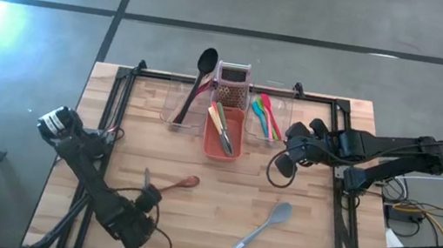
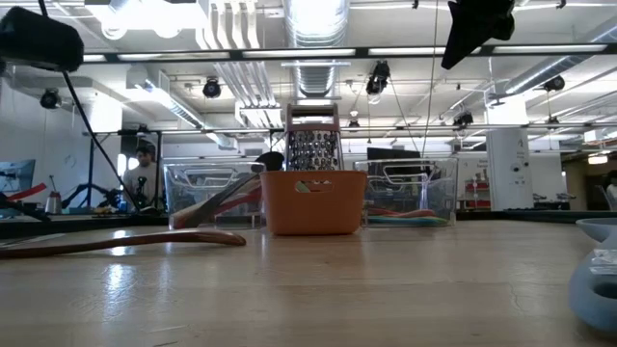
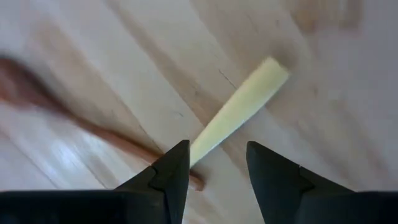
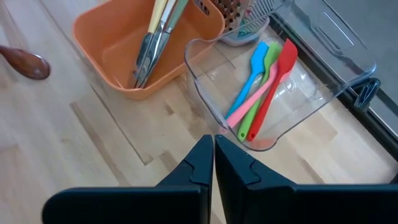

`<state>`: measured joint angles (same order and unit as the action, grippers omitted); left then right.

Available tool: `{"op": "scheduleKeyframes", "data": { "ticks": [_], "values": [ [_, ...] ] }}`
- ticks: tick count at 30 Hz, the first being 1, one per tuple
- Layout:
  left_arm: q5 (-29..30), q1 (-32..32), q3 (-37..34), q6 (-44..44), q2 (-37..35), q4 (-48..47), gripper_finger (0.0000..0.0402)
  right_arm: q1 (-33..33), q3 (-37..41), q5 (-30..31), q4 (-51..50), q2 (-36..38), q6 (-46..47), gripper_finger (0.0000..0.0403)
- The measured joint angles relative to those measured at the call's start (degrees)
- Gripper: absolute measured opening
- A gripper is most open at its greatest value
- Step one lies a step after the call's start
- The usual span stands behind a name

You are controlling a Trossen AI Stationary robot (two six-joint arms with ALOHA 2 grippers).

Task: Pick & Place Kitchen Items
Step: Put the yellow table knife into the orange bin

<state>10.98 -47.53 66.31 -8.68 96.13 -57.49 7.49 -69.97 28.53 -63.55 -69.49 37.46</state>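
Utensils lay in 3 places: some in the tubs at the table's far edge, 2 loose on the bare wood, and 1 under the left gripper [image 1: 146,194]. That gripper hung low over the near left part of the table [image 1: 187,233], fingers [image 3: 171,171] spread, straddling the pale yellow handle [image 3: 239,106] of a knife that lay flat on the wood; whether the fingers touched it I cannot tell. Crossing just beside that handle lay a wooden spoon [image 1: 182,183], its bowl pointing toward the table's middle; the low view showed it [image 2: 125,241] flat on the boards. A grey spoon [image 1: 263,228] lay by itself on the near right part of the table, well apart from both arms.

The right gripper [image 1: 284,167] hovered high above the table, clenched and empty, near the right clear tub [image 4: 311,99]. In that tub lay a red spatula [image 4: 273,87], a pink one [image 4: 252,99], a green one [image 4: 266,65] and a blue one [image 4: 252,78], side by side. The orange tub [image 1: 222,146] in the middle held knives with handles of different colours, with a grater [image 2: 312,146] upright just behind it. A black ladle [image 1: 201,70] leaned out of the left clear tub [image 1: 180,109], bowl past the table's far edge
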Motion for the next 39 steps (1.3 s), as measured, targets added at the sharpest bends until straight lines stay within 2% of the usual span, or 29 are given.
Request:
{"op": "scheduleKeyframes", "data": {
  "ticks": [2,7,10,12,16,18,20,28,39],
  "values": [
    [-0.43,0.02,0.15,-7.86,-1.51,0.39,0.0161,0.0,0.0,0.11,0.02,0.0,-0.32,0.0008],
    [0.62,0.57,0.06,-33.83,-5.03,4.5,0.0161,-0.02,0.0,0.15,0.05,0.0,-2.0,0.0008],
    [0.55,0.59,0.08,-39.3,-6.75,6.17,0.0161,-0.02,0.0,0.49,0.28,0.0,-4.35,0.0008],
    [-0.02,0.61,0.1,-34.65,-7.66,5.95,0.0161,-0.02,0.01,1.44,0.66,0.0,-4.57,0.0008],
    [0.66,-0.47,0.06,-8.26,-7.75,5.89,0.0161,-0.04,0.02,1.59,1.22,0.0,-5.34,0.0008],
    [2.91,-0.59,0.06,1.72,-7.12,6.23,0.0161,-0.04,0.02,1.6,1.28,0.0,-5.45,0.0008],
    [3.17,0.45,0.06,7.88,-6.09,6.96,0.0161,-0.04,0.02,1.6,1.33,0.0,-5.09,0.0008],
    [-4.84,1.08,0.0,16.02,-0.75,7.13,0.0159,-0.02,0.02,1.55,1.67,0.0,-4.86,0.0008],
    [-5.7,0.79,-0.03,23.13,1.64,7.04,0.0133,0.0,0.02,1.49,3.04,0.0,-3.67,0.0008]
  ]
}}
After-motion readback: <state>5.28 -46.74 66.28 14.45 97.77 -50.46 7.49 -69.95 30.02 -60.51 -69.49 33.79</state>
